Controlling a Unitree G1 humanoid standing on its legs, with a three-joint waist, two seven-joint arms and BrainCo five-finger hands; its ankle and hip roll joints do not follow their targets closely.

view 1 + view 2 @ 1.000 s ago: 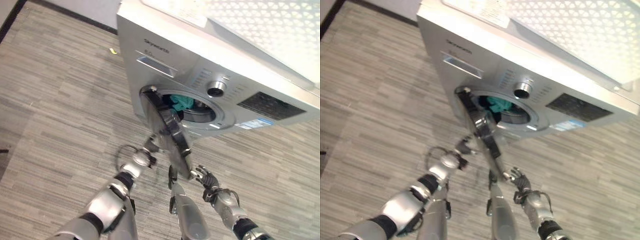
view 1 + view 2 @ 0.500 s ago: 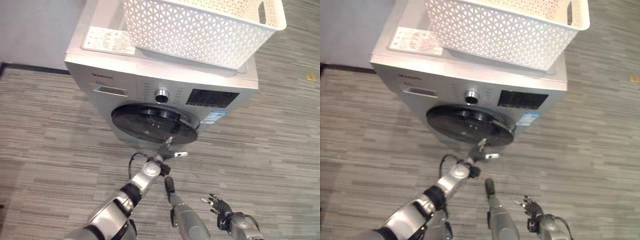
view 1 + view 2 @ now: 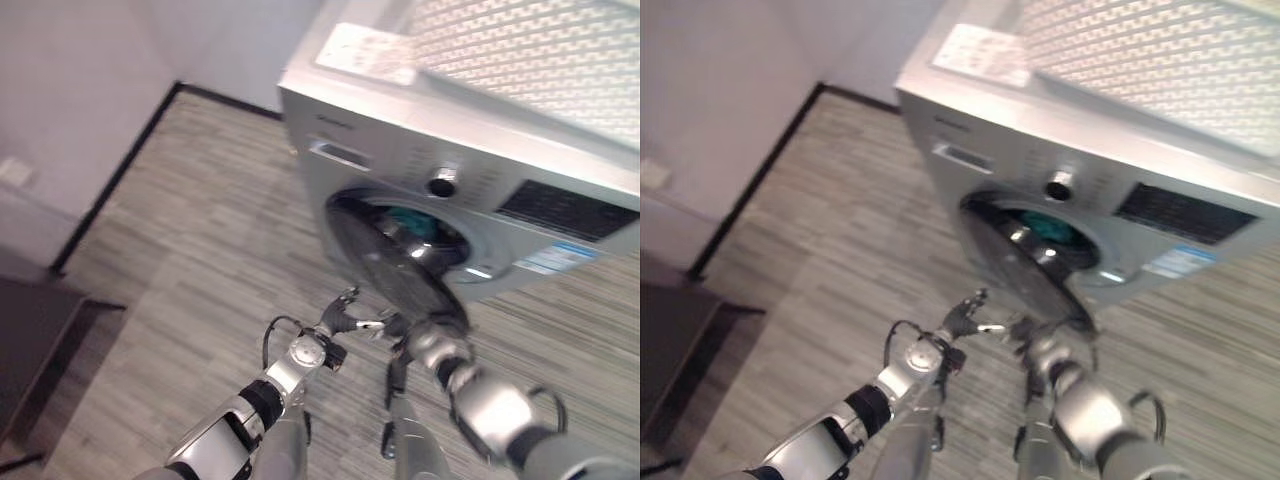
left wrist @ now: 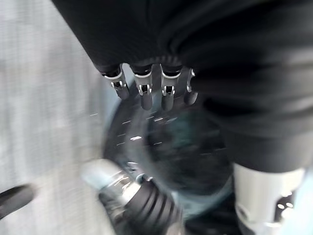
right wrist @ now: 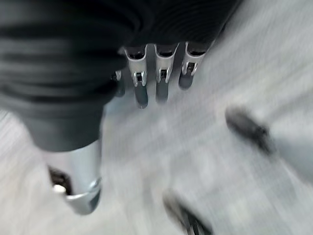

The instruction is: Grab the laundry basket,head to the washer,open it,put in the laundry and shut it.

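The washer (image 3: 470, 190) door (image 3: 395, 262) hangs ajar with teal laundry (image 3: 408, 222) visible in the drum, so closing looks like the step left. The white laundry basket (image 3: 530, 60) rests on top of the washer, out of the way. The left hand (image 3: 345, 315) reaches towards the door's lower edge, fingers straight and spread, holding nothing. The right hand (image 3: 425, 340) moves just beside the door's rim, fingers spread, empty

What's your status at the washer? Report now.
Both hands open, left hand and right hand low by the door. Door ajar, teal laundry in drum. Basket sits on washer.
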